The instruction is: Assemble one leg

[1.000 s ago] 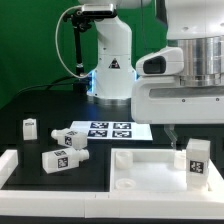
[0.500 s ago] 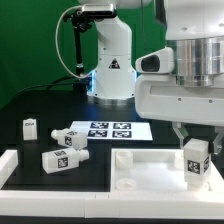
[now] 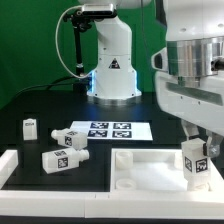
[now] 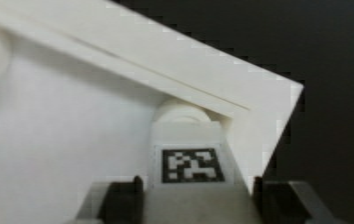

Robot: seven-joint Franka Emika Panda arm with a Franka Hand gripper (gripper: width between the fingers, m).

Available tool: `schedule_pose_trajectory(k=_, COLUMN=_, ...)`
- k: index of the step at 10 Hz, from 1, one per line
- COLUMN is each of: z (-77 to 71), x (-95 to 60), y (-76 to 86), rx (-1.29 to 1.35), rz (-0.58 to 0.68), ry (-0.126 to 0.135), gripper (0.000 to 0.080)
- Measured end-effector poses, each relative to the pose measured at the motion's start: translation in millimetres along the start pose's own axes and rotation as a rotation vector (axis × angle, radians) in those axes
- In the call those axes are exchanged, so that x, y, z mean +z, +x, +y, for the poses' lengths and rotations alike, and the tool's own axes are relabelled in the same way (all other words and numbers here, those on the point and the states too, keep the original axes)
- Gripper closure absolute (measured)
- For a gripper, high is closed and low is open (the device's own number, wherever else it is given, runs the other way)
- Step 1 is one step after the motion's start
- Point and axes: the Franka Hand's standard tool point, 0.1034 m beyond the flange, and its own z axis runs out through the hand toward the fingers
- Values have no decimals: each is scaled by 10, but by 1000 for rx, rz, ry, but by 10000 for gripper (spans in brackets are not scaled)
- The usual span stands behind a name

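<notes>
A white leg [image 3: 194, 163] with a black-and-white tag stands upright at the right corner of the large white panel [image 3: 150, 172] in the exterior view. My gripper [image 3: 198, 146] comes down from above and is shut on this leg. In the wrist view the leg [image 4: 193, 158] sits between my two dark fingertips [image 4: 128, 196], its tip against the panel's corner [image 4: 245, 90]. Three more legs lie on the table at the exterior view's left: one [image 3: 30, 127] upright, one [image 3: 69, 138] and one [image 3: 60, 159] lying down.
The marker board [image 3: 108, 130] lies in the middle of the black table, in front of the arm's white base [image 3: 110, 70]. A white rim piece [image 3: 8, 165] runs along the exterior view's left front edge.
The gripper has turned in place and closed on the leg at the panel's corner.
</notes>
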Motion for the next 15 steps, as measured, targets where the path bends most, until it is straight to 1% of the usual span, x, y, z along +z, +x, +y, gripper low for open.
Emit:
schedule_pose_trajectory(k=1, z=1, x=2, y=-10, rx=15, rz=-1, ry=5, gripper=511)
schedule_pose_trajectory(k=2, z=3, x=2, y=-2, rx=-17, rz=0, ry=3, gripper=511)
schedule_pose_trajectory(k=3, z=6, x=6, y=3, rx=-58, rz=2, ry=3, gripper=403)
schedule_pose_trajectory(k=4, z=27, x=12, y=30, rx=-199, rz=2, ry=0, gripper=268)
schedule_pose_trajectory(k=5, z=29, x=7, y=60, rx=-416, rz=18, ry=-8, gripper=268)
schedule_pose_trajectory(k=6, z=32, x=6, y=74, rx=-613, rz=32, ry=-17, gripper=171)
schedule_pose_trajectory(k=7, z=52, x=24, y=88, rx=-747, rz=38, ry=-22, gripper=156)
schedule_pose_trajectory(k=9, z=57, x=30, y=103, rx=-843, rz=39, ry=-27, gripper=151)
schedule_pose_trajectory(k=10, z=55, x=31, y=118, rx=-964, rz=52, ry=-39, gripper=151)
schedule_pose_trajectory(k=11, z=14, x=37, y=106, rx=-1153, rz=90, ry=-51, gripper=150)
schedule_pose_trajectory(k=12, z=-14, x=46, y=63, rx=-1207, rz=104, ry=-41, gripper=150)
schedule_pose_trajectory(k=13, z=-11, x=43, y=83, rx=-1161, rz=104, ry=-40, gripper=150)
schedule_pose_trajectory(k=14, z=-11, x=43, y=91, rx=-1160, rz=104, ry=-40, gripper=274)
schedule_pose_trajectory(k=15, z=-12, x=44, y=86, rx=-1136, rz=103, ry=-37, gripper=274)
